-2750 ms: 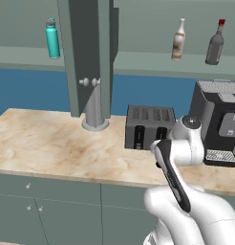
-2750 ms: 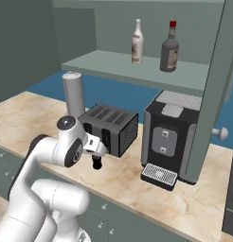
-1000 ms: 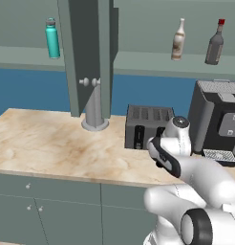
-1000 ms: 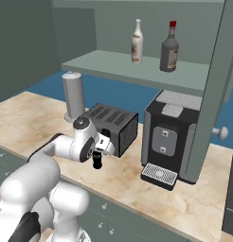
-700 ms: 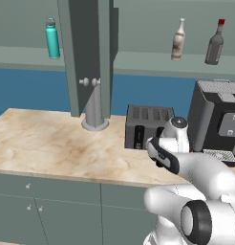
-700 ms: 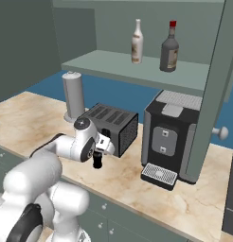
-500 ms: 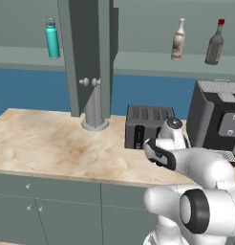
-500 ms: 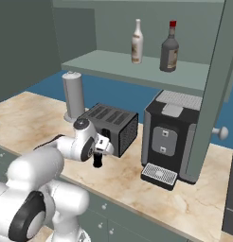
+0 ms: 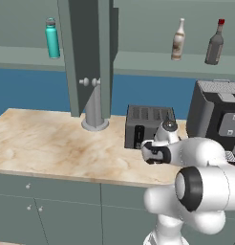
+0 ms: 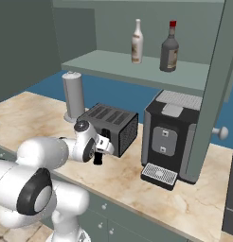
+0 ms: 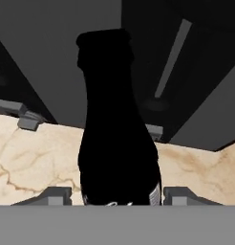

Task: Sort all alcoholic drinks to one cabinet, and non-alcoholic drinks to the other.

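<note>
A small black bottle (image 11: 117, 143) stands upright on the marble counter in front of the toaster (image 10: 113, 126). My gripper (image 11: 117, 195) is down around its lower body, with one fingertip (image 11: 50, 195) on each side and only narrow gaps left, so it is open. In the right base view the gripper (image 10: 100, 150) sits over the black bottle (image 10: 98, 158). In the left base view the hand (image 9: 147, 153) covers it. A cream bottle (image 10: 137, 41) and a red-capped dark grey bottle (image 10: 169, 48) stand on the right cabinet shelf. A teal flask (image 9: 52, 38) stands on the left shelf.
A black coffee machine (image 10: 173, 137) stands right of the toaster. A grey cylinder (image 10: 73, 97) stands on the counter left of the toaster. An open cabinet door (image 9: 86, 48) hangs between the two shelves. Another open door (image 10: 213, 90) rises beside the coffee machine.
The hand has stayed at the small black bottle in front of the toaster. The arm's lower links have swung round a little behind it.
</note>
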Controlling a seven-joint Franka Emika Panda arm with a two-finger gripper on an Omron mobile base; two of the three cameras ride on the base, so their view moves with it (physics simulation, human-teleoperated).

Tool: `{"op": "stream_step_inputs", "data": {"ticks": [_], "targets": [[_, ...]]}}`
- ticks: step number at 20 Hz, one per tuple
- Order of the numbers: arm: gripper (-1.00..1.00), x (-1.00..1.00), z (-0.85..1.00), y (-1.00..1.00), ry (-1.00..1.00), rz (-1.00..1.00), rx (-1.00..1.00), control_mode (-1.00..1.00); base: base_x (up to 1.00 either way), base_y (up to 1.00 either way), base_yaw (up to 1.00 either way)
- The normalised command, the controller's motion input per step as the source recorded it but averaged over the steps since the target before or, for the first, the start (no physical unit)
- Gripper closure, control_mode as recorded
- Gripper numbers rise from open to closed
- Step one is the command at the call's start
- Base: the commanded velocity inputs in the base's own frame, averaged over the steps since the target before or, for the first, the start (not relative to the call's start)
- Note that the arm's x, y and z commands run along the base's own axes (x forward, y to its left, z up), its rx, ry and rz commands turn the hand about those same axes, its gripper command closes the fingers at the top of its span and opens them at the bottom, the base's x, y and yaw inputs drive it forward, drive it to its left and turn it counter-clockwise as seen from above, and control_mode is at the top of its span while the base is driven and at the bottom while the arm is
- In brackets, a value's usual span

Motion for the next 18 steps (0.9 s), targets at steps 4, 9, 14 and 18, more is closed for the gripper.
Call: {"op": "stream_step_inputs", "data": {"ticks": [4, 9, 14, 18], "targets": [[1.0, 0.21, -0.02, -0.16, -0.02, 0.0, 0.0, -1.0, 0.0, 0.0, 0.0], [1.0, -0.03, -0.04, -0.07, -0.01, 0.0, 0.02, -1.0, 0.0, 0.0, 0.0], [1.0, -0.48, 0.02, -0.19, -0.05, 0.0, 0.06, -1.0, 0.0, 0.0, 0.0], [1.0, -0.65, 0.17, -0.16, -0.04, 0.0, 0.08, -1.0, 0.0, 0.0, 0.0]]}}
